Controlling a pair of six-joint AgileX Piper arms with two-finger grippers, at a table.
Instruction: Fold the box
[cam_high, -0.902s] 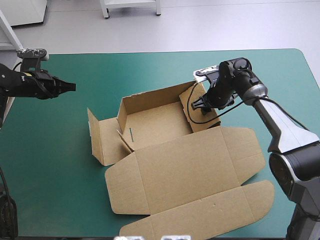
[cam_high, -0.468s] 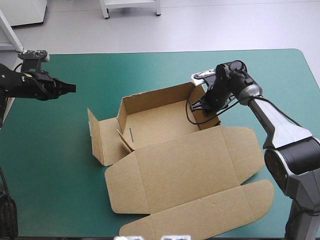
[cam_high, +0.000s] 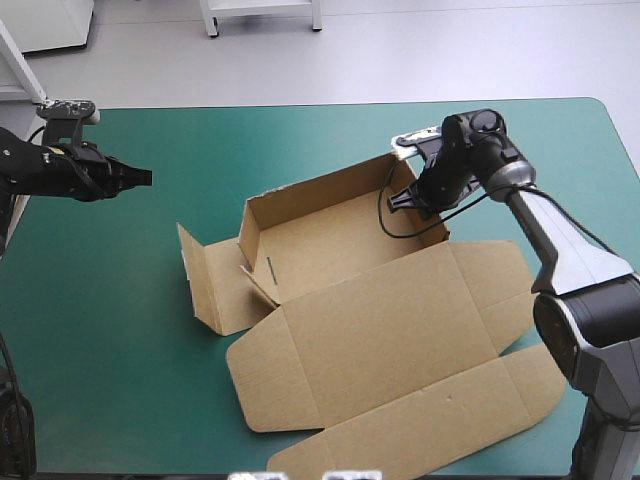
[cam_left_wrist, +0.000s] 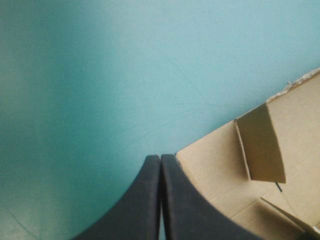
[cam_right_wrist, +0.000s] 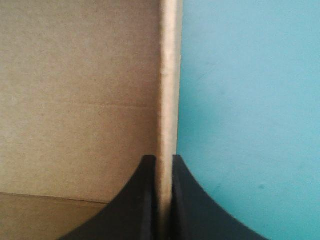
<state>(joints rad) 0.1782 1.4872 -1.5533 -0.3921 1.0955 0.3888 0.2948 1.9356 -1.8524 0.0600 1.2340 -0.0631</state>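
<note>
My left gripper (cam_high: 143, 176) hangs empty, its fingers pressed together, over the teal-green cover (cam_high: 100, 330) near the left edge. The box (cam_high: 370, 330) lies mid-table, tray walls up, lid flat toward the near edge. My right gripper (cam_right_wrist: 162, 159) pinches its right wall.

Right arm (cam_high: 568, 255) silver-grey with black joints — left arm (cam_high: 40, 170) black; fingers (cam_left_wrist: 142, 210) black fins.

Counted on one table with a teal-green cover (cam_high: 150, 380): one brown box (cam_high: 370, 330) cut from a single sheet, with one tray part and one flat lid part, and two grippers, the left gripper (cam_high: 140, 176) and the right gripper (cam_high: 408, 200), each with two black fingers (cam_left_wrist: 140, 210).
</note>
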